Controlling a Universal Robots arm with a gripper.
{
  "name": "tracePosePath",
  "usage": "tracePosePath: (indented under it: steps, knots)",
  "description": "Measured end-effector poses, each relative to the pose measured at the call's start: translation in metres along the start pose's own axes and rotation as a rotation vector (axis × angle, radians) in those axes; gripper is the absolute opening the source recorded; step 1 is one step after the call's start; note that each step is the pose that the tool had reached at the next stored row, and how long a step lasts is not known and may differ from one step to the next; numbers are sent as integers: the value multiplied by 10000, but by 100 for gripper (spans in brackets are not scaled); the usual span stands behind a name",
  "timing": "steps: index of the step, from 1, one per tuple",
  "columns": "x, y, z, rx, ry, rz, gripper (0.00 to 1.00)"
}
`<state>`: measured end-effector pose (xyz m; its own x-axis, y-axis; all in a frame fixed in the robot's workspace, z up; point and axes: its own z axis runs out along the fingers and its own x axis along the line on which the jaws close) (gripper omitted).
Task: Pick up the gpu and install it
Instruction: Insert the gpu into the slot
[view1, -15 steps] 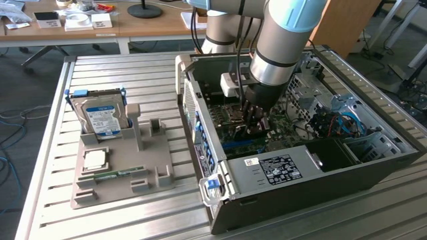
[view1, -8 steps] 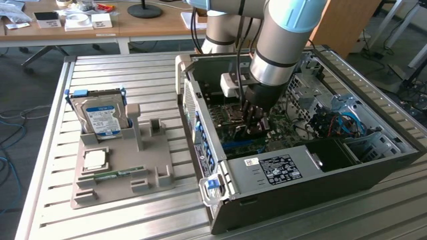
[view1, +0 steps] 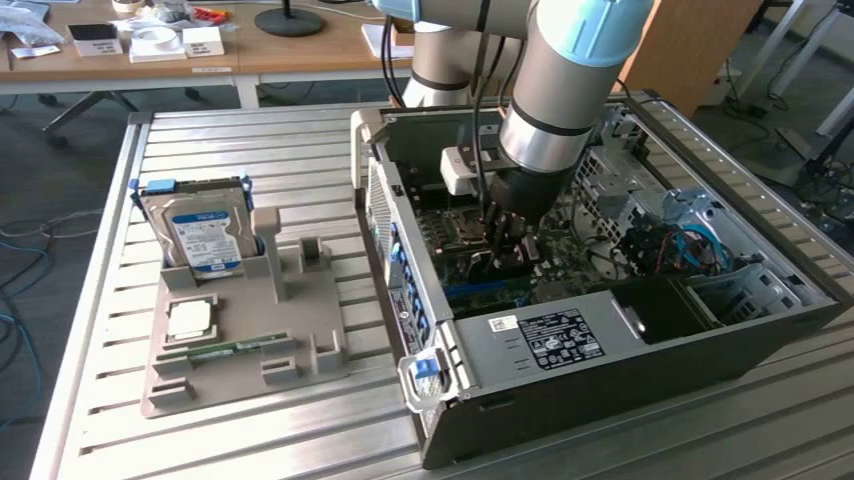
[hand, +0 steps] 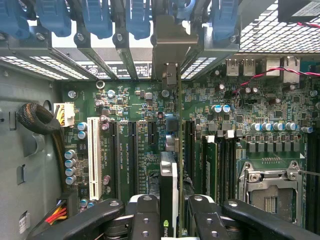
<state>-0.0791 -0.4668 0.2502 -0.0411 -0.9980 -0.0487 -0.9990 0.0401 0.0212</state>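
GPU (hand: 169, 192) sits edge-on between my jaws, which are clamped partway closed on it. Its long axis points toward nine o'clock in the exterior view, over the motherboard (hand: 125, 107).

Silver-grey tube arm (view1: 567, 90) with light-blue joint caps (view1: 587, 30) and a black ring (view1: 541, 128) at the wrist. Black cables (view1: 483, 70) trail beside it, a small white box (view1: 461, 170) is mounted there, and the black pincer (hand: 170, 222) has rounded links (hand: 95, 217) with round screw heads (hand: 145, 198).

Tight around gripper (view1: 513, 264) — case wall (view1: 382, 205), cables (view1: 674, 248)
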Motion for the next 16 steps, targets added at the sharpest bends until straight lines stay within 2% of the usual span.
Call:
tracePosePath:
  steps: [16]
  knots:
    - [3, 0, 46, -1, 3, 0, 27]
